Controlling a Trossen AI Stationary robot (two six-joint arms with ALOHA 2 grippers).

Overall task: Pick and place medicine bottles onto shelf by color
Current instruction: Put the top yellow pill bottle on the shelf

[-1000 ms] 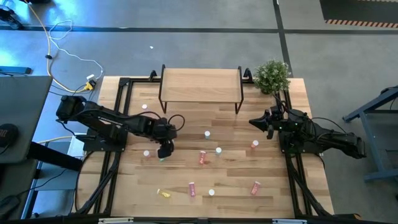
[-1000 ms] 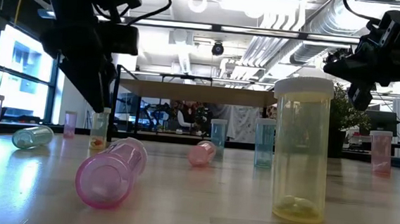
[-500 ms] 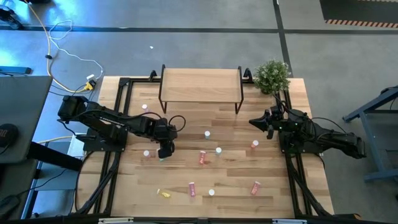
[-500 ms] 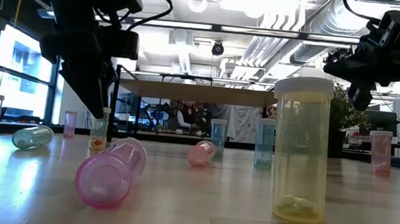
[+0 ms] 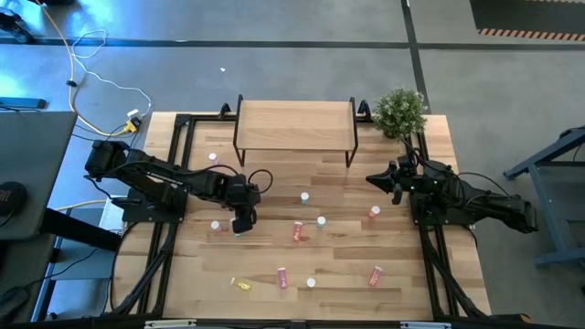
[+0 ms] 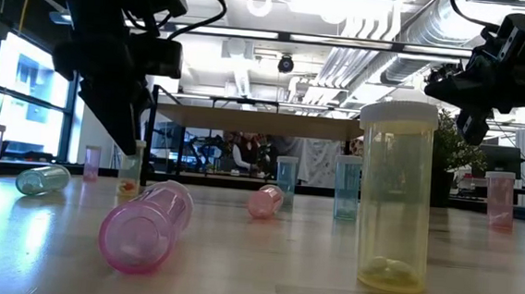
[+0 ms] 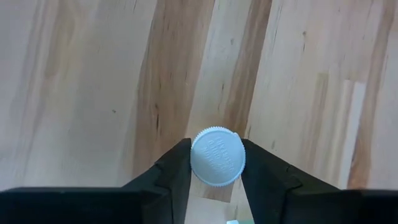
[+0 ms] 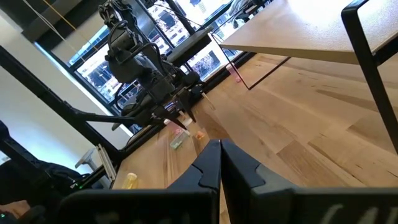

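Between the jaws: a white ribbed cap (image 7: 217, 157), round, with faint raised lettering; both dark fingers (image 7: 174, 171) of the left gripper (image 5: 239, 227) are at its sides, but the jaws are still part open and not yet gripping the small yellow bottle (image 6: 130, 173) beneath it (upright on the tabletop).
Bottle's place: left-middle of the tabletop (image 5: 338, 274), in front of the shelf (image 5: 294, 123) and well apart from it.
Just beside it: a white-capped bottle (image 5: 216, 225) stands on the left gripper's outer side; a pink bottle (image 5: 297, 231) lies on its side toward the middle.
Nearby standing bottles: two with white caps (image 5: 304, 196) (image 5: 321, 220) near the middle, clear of the arm.
Farther front: a yellow bottle (image 5: 242, 284) and a pink one (image 5: 281, 277) lying down, another white cap (image 5: 311, 283), and an orange-red bottle (image 5: 376, 275) tilted over.
Right gripper: (image 5: 373, 180) held above the right side of the tabletop, jaws pressed shut on nothing; an orange-red bottle (image 5: 374, 213) stands near it.
Shelf: light-wood board on thin dark metal legs, top bare; one white-capped bottle (image 5: 212, 157) stands off its left leg.
Tabletop: pale wood planks with darker streaks, smooth and matte.
Corner: a green potted plant (image 5: 400, 111), bushy (beside the shelf's right end).
Bottles' make: translucent tinted plastic cylinders, seen best in the low view.
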